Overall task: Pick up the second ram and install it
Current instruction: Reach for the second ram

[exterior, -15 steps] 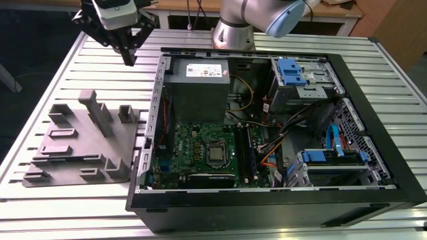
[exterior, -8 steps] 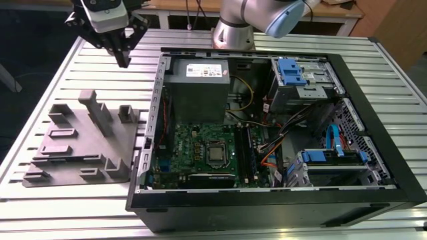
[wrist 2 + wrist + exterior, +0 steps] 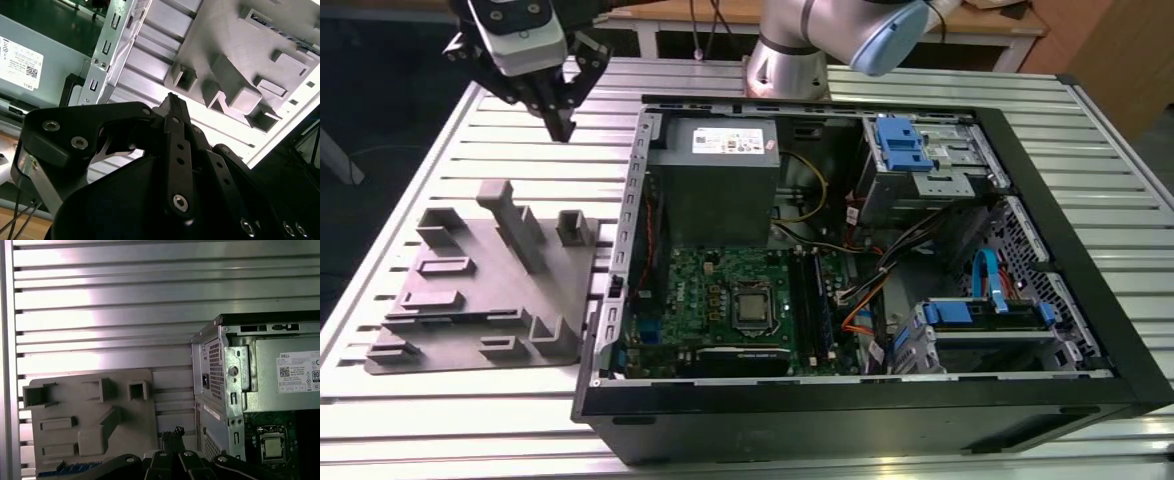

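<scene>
**Item record: gripper closed and empty above the table, second ram in the fixture**

1. Gripper (image 3: 560,128). I see it hanging above the slatted aluminium table (image 3: 427,160), fingers pointing down. It is off the far end of the grey fixture and on the exterior view's left of the computer case. The fingertips are drawn together and I see nothing between them. They also meet in the second wrist view (image 3: 172,100) and the first wrist view (image 3: 172,432). It touches nothing.

2. Second ram (image 3: 65,471). In the first wrist view I make out a thin bluish strip lying flat along one edge of the fixture. It is partly cut off by the frame and by the gripper body. I take it for the ram, though I cannot tell from this how it is seated. It is well apart from the fingertips.

3. Grey fixture (image 3: 480,300). A moulded plate with raised blocks and pockets lies on the table, just beside the case's rear panel.

4. Computer case (image 3: 854,420). A black tower lies on its side with the cover off.

5. Power supply (image 3: 714,185). A grey box sits in the case's far corner, the one nearest the gripper.

6. Motherboard (image 3: 707,300). The green board lies on the near side of the power supply, with the processor socket (image 3: 754,305) at its middle.

7. Arm (image 3: 854,30). The silver and blue joints stand behind the case.
</scene>
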{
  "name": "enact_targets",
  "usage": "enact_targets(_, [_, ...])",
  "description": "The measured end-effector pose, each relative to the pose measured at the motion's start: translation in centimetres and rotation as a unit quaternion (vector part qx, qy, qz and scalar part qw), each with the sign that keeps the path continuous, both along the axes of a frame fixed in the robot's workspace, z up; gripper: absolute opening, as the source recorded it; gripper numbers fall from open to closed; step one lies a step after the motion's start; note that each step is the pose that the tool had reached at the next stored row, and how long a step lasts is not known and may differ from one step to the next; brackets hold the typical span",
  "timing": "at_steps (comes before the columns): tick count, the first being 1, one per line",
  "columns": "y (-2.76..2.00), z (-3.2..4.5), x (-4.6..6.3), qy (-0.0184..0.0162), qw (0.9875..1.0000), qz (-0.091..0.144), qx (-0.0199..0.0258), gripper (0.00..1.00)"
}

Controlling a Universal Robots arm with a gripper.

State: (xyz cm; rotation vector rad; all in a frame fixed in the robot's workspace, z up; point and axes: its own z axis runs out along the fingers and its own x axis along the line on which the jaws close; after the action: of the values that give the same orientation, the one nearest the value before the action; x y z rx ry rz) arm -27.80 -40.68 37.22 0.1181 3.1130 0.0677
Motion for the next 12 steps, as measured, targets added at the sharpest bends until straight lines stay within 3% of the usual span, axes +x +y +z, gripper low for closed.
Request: enact_targets(12, [-0.05, -0.78, -1.04, 0.0002, 1.0, 0.0, -0.0001, 0.07])
